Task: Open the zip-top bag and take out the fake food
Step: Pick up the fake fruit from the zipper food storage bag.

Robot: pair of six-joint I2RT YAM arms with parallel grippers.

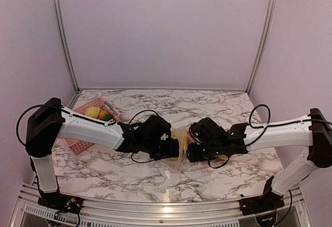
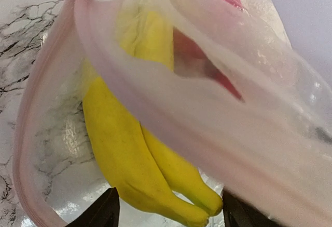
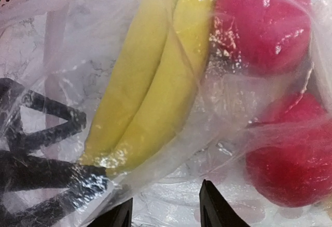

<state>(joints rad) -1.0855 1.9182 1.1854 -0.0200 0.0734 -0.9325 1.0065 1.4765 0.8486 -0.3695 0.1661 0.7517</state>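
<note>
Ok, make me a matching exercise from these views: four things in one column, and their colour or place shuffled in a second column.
Things:
1. bananas
2. round fruits
3. zip-top bag
4. basket

Colour or place:
A. clear and crinkled
B. yellow, inside the bag
C. red-pink, inside the bag
D. full of small holes, outside the bag, far left

Pairs: 1-B, 2-C, 3-A, 4-D

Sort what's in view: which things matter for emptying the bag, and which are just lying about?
In the job: zip-top bag, bananas and red-pink pieces inside it, left gripper, right gripper.
Lying about: pink basket, two fruit pieces in it.
</note>
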